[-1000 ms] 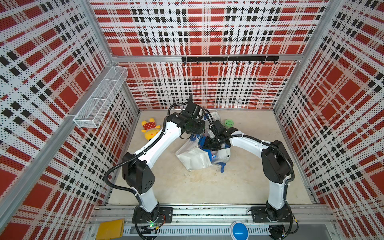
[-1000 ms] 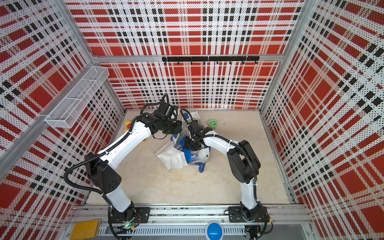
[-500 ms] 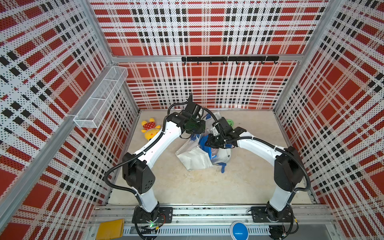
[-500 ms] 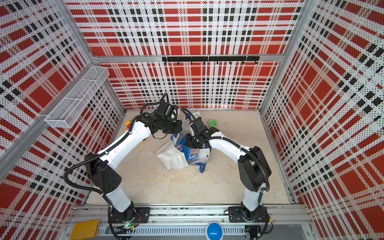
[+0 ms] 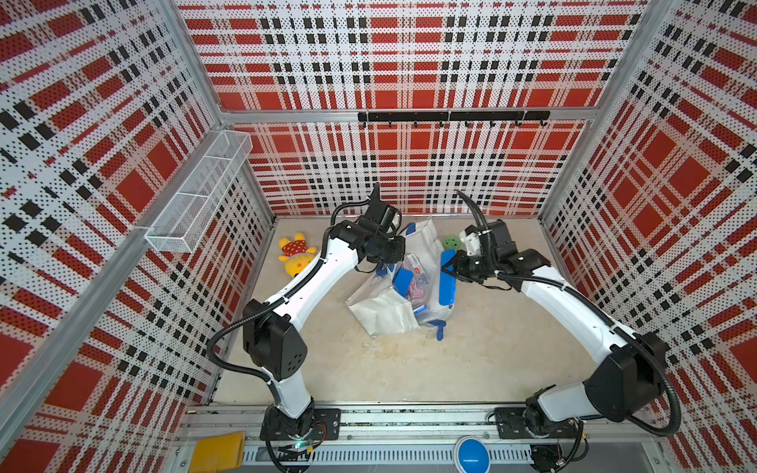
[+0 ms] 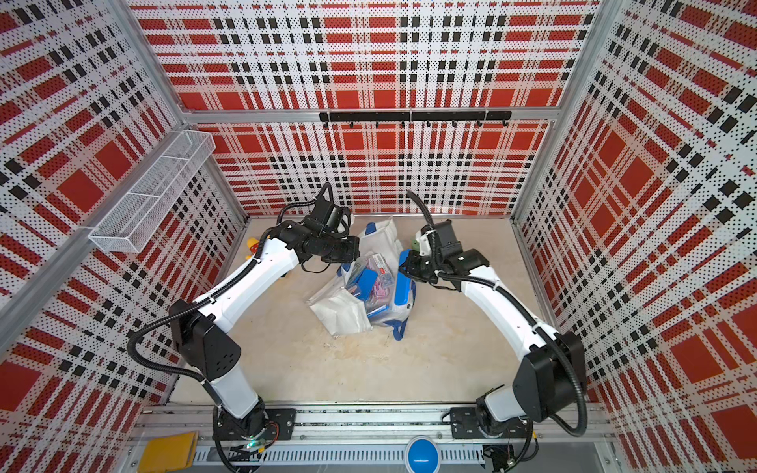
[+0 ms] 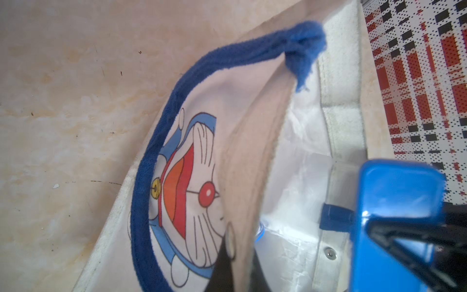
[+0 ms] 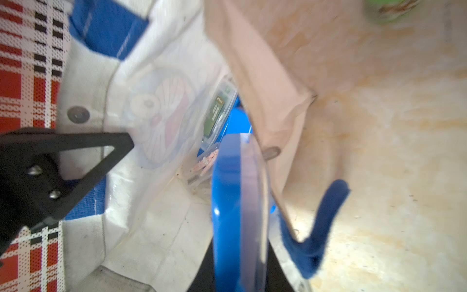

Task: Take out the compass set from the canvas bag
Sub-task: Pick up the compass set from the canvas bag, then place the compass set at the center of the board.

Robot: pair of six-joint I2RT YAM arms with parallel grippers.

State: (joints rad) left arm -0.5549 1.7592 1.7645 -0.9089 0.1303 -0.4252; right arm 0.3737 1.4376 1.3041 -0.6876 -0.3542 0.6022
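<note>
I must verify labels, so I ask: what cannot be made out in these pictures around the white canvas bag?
- Blue flat plastic case: contents unreadable; edge-on and blurred in the right wrist view.
- Right gripper: one finger hidden behind that case, right wrist view.
- Left gripper: mostly covered by a fold of the white canvas bag, left wrist view.
- Small clear plastic boxes inside: labels too small in top views.

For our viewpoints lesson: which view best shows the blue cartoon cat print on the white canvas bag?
Left wrist view: the blue cartoon cat print is large and sharp. The right wrist view shows it faint through the fabric. Both top views show the white canvas bag, not the print.
</note>
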